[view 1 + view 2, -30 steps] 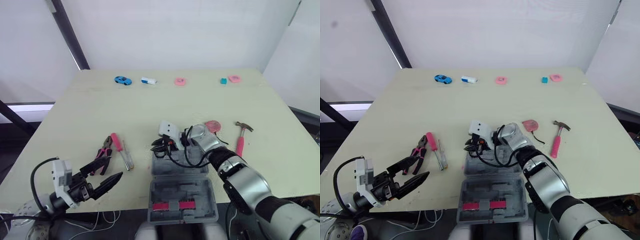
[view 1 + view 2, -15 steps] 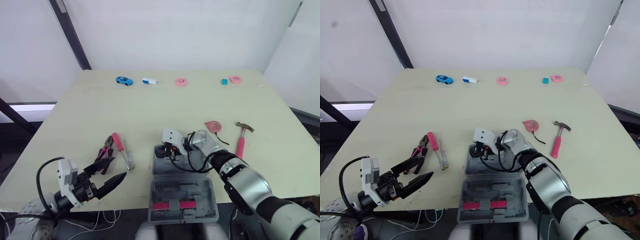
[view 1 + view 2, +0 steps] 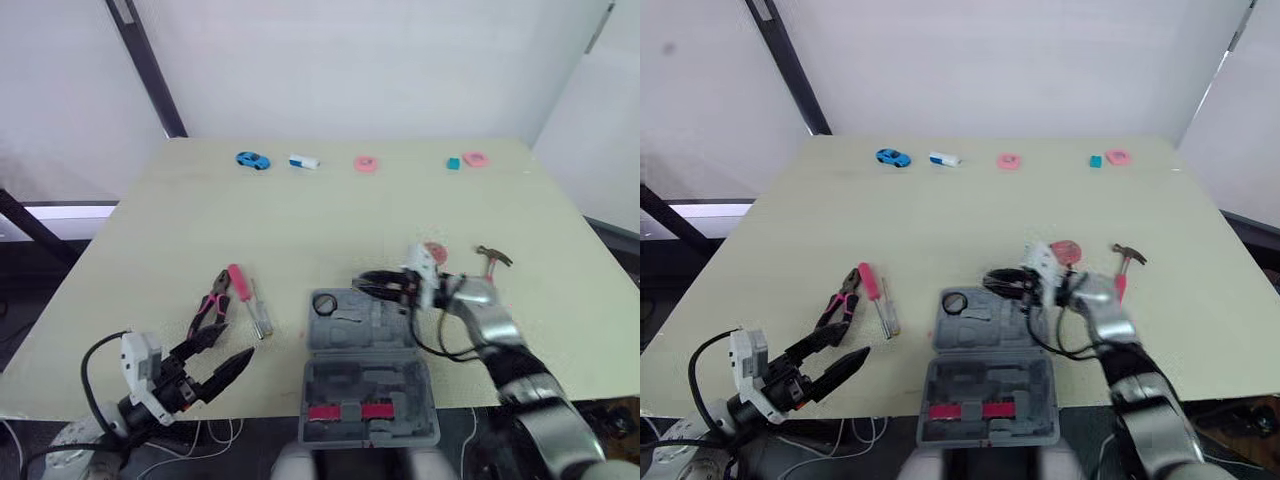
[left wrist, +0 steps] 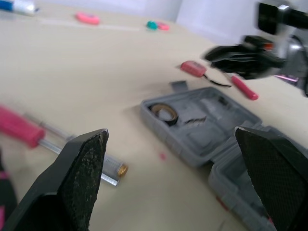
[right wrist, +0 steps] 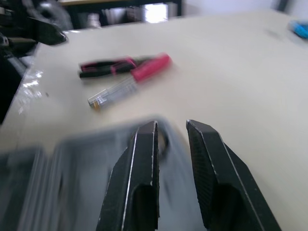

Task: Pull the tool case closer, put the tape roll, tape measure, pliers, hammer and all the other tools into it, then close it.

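- Tool case (image 3: 372, 328) lay open at the near edge of the bench (image 3: 330, 215), centre.
- Tape roll (image 3: 325, 303) sat in the far-left corner of the case's far half.
- Right tool (image 5: 171, 125) hovered over the case's far-right corner, fingers narrowly apart, nothing between them.
- Left tool (image 3: 235, 345) hung off the near-left bench edge, fingers spread wide, empty.
- Pliers (image 3: 207, 308) and pink-handled screwdriver (image 3: 240, 285) lay side by side left of the case, near the left tool.
- Tape measure (image 3: 433, 252) and hammer (image 3: 490, 265) lay right of the case, beyond the right tool.
- Blue toy car (image 3: 252, 160) sat at the far edge.
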`<move>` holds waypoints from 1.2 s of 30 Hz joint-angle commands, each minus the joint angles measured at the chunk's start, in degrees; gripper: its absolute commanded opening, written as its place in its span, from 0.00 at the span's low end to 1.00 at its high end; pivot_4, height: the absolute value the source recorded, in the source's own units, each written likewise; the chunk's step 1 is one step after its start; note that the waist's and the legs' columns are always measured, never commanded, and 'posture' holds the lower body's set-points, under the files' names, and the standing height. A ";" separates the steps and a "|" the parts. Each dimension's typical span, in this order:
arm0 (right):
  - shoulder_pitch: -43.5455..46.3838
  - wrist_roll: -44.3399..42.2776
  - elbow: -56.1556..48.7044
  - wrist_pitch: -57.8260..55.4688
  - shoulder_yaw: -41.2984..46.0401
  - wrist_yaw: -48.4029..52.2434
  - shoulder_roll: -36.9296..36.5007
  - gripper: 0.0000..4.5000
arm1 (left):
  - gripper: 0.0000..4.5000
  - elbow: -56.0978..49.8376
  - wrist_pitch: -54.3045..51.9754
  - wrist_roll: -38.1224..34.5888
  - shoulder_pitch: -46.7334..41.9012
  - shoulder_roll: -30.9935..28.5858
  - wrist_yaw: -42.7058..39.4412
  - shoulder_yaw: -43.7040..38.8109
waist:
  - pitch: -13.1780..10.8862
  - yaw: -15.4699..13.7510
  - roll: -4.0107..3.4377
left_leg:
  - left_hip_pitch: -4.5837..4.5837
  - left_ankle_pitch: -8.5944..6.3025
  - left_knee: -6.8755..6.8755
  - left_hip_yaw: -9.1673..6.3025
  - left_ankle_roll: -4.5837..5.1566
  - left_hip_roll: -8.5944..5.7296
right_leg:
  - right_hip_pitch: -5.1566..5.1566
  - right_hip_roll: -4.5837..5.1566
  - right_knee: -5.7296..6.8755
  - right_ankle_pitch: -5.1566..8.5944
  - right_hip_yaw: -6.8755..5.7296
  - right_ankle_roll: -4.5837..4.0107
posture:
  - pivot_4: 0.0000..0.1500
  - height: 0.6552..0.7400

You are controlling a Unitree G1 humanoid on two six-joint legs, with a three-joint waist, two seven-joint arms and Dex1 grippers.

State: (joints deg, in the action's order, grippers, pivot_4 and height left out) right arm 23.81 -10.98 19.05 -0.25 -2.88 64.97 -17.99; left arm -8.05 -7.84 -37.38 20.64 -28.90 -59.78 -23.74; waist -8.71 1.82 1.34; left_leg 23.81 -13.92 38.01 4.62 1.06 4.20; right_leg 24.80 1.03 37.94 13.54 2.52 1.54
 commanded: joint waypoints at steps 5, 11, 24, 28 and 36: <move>-24.24 -7.93 -20.91 -6.61 15.64 -6.24 -11.43 0.86 | 1.00 4.14 4.55 0.95 5.39 0.88 0.77 -5.27 | 0.01 0.26 0.00 | -0.06 0.00 -0.02 0.00 0.00 0.01 | 0.00 -0.04 -0.01 0.03 0.03 0.00 | 1.00 1.00; -37.94 -11.63 -23.65 -7.95 25.77 -6.61 -17.85 0.99 | 1.00 2.07 2.81 0.54 9.28 0.22 1.48 -6.34 | 0.03 0.53 0.07 | -0.16 -0.01 0.01 -0.22 0.00 0.05 | -0.01 -0.05 -0.02 0.18 0.13 0.24 | 1.00 1.00; -23.27 -6.30 -29.77 -25.05 14.08 -24.37 -15.79 0.99 | 1.00 -16.63 -10.47 -5.85 -2.04 -4.63 6.04 1.85 | 0.00 0.61 0.07 | -0.10 0.00 0.05 -0.31 0.01 0.02 | 0.02 -0.05 0.01 0.12 0.16 0.16 | 1.00 1.00; -12.47 -1.53 -23.93 -31.10 8.00 -31.24 -13.30 0.99 | 1.00 -18.54 -12.64 -7.19 -6.89 -6.33 4.98 4.84 | 0.01 0.27 0.05 | -0.04 0.00 0.05 -0.28 0.01 -0.02 | 0.01 -0.12 0.00 0.02 0.12 -0.02 | 1.00 1.00; 4.10 4.19 -3.64 -30.16 1.83 -36.77 -6.87 0.99 | 1.00 -18.49 -12.62 -7.71 -12.72 -7.90 1.17 7.18 | -0.01 0.46 0.05 | 0.03 0.00 -0.05 -0.09 0.02 -0.03 | 0.04 -0.19 -0.03 0.07 0.14 0.08 | 1.00 1.00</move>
State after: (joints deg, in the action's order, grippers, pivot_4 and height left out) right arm 26.35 -7.74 12.90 -31.87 -1.55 29.46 -25.02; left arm -25.70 -21.06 -44.20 8.06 -36.28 -57.53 -16.52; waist -8.73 2.27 1.39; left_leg 23.82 -13.92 37.96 4.54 1.08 4.17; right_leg 24.83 0.83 37.92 13.61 2.66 1.61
